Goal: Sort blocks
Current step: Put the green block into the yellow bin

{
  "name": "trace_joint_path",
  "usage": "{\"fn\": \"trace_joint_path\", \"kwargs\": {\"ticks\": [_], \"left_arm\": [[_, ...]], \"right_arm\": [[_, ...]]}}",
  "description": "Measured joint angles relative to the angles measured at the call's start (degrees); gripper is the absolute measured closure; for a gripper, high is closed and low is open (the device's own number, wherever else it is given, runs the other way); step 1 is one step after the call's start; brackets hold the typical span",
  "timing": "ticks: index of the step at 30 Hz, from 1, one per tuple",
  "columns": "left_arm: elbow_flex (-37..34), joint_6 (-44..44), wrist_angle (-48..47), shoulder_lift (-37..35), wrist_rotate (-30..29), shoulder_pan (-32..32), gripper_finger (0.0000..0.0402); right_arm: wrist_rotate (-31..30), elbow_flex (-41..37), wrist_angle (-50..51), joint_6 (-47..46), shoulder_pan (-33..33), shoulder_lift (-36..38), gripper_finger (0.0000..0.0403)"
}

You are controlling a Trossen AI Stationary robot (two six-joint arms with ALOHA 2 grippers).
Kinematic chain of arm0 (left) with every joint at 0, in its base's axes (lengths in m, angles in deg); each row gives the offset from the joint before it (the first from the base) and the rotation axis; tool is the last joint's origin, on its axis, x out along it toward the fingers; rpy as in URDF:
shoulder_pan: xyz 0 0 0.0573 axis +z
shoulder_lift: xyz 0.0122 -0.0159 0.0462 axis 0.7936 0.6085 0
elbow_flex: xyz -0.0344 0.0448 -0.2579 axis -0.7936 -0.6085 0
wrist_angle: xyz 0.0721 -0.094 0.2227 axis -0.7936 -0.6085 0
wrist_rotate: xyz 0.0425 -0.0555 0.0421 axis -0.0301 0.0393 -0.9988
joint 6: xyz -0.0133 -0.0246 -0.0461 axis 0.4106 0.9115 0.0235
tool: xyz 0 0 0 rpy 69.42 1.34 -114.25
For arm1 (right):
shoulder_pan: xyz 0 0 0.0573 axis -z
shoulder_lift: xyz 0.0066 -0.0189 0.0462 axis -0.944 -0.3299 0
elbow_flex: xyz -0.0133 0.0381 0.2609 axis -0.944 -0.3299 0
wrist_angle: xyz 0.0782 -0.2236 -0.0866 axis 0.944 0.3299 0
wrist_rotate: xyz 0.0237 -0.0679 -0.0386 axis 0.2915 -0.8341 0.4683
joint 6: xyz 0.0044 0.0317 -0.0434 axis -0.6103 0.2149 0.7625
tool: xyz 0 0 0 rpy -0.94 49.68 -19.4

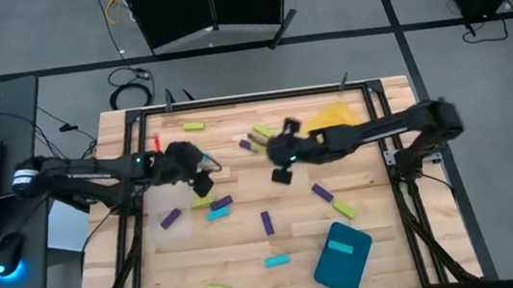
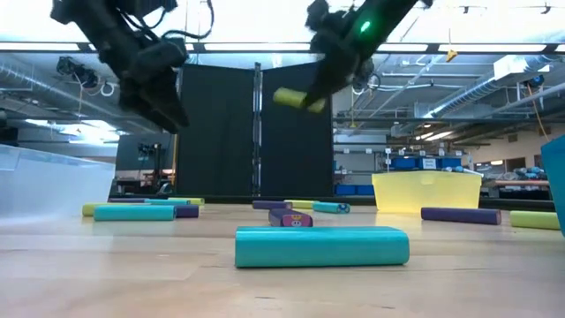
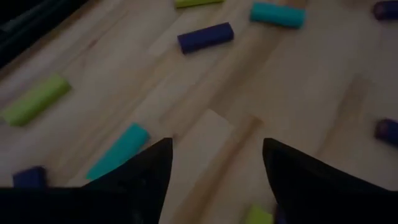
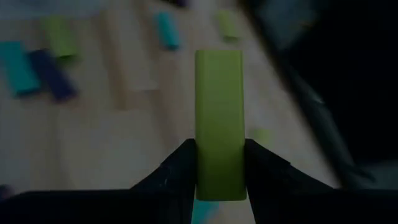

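The yellow-green block (image 4: 219, 124) sits clamped between the fingers of my right gripper (image 4: 217, 163), held up off the wooden table (image 1: 249, 251) and sticking out ahead of my fingertips. Below it more blocks lie scattered, among them a cyan block (image 4: 166, 30) and a purple block (image 4: 53, 76). The yellow tray (image 1: 336, 116) lies just beyond my right gripper. My left gripper (image 3: 214, 163) hangs above the table with its fingers apart, holding nothing, a cyan bar (image 3: 118, 150) just beside one fingertip.
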Motion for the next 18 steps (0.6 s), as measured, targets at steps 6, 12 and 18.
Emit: {"fn": "trace_joint_path", "kwargs": {"ticks": [6,12,18], "left_arm": [[1.78,-6.48,-1.82,4.58,5.03,11.2,0.0157],[11.42,-10.9,-10.74,11.04,5.78,21.48,0.0157],[19.53,-16.28,-20.19,15.1,5.68,31.47,0.0157]], "right_arm": [[-10.57,-2.35,15.43,-12.01,0.87,11.16,0.0287],[-12.15,-9.42,23.0,-24.16,3.91,18.74,0.0287],[-7.44,-17.08,23.13,-30.34,10.03,21.5,0.0287]]}}
